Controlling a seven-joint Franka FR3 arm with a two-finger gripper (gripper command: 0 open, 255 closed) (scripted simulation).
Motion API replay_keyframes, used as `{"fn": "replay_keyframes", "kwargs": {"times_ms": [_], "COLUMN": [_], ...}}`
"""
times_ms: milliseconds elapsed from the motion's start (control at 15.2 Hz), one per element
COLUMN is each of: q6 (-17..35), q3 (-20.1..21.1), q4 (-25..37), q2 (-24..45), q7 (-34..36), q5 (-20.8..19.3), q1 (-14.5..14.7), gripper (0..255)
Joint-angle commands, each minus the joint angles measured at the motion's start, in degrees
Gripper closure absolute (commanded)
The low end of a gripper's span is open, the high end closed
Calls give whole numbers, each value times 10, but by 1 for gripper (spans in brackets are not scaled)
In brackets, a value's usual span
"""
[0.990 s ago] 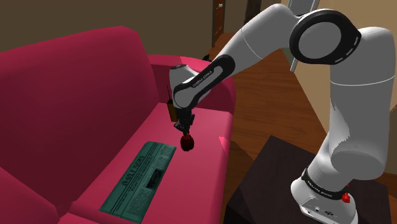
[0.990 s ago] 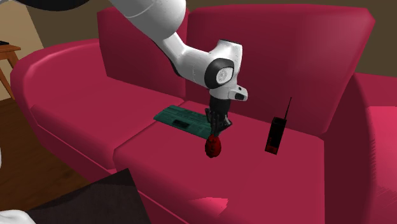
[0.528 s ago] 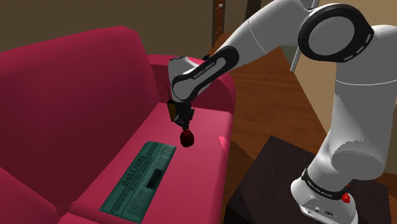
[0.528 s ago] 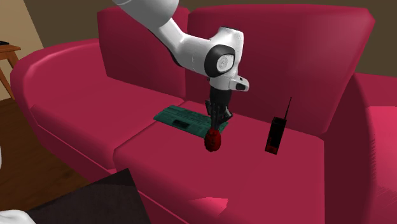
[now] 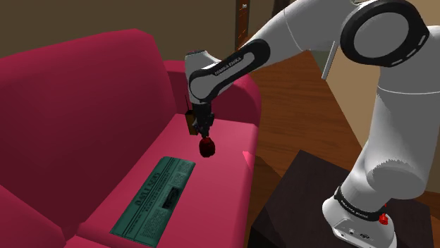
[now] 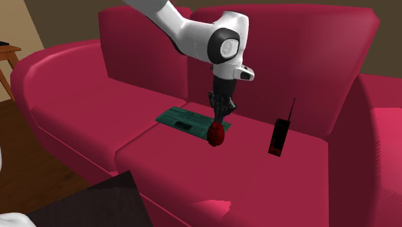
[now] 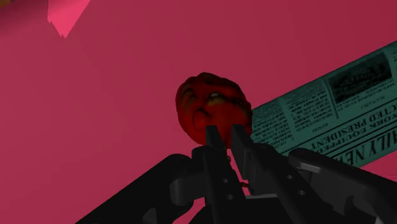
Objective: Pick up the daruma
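Observation:
The daruma (image 5: 207, 146) is a small dark red round figure. It hangs in the air above the crimson sofa seat (image 5: 211, 204), clasped from above by my black gripper (image 5: 205, 137), which is shut on it. In the second exterior view the daruma (image 6: 216, 133) dangles under the gripper (image 6: 219, 122), well above the cushion (image 6: 212, 180). In the wrist view the daruma (image 7: 213, 106) shows a face with a yellow spot, and my two fingers (image 7: 215, 137) pinch its near edge.
A green newspaper (image 5: 154, 199) lies flat on the seat, and in the wrist view the newspaper (image 7: 331, 114) is beside the daruma. A black and red handset with an antenna (image 6: 279, 136) stands upright on the seat. The dark stand (image 5: 310, 190) is in front of the sofa seat.
The gripper has risen with the daruma in it, lifting it higher above the seat. The arm's forearm has swung upward too.

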Motion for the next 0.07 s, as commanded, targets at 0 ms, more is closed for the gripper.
{"fn": "replay_keyframes", "kwargs": {"times_ms": [0], "q6": [-4], "q3": [0], "q4": [1], "q2": [-2], "q7": [0], "q5": [0], "q1": [0], "gripper": [255]}}
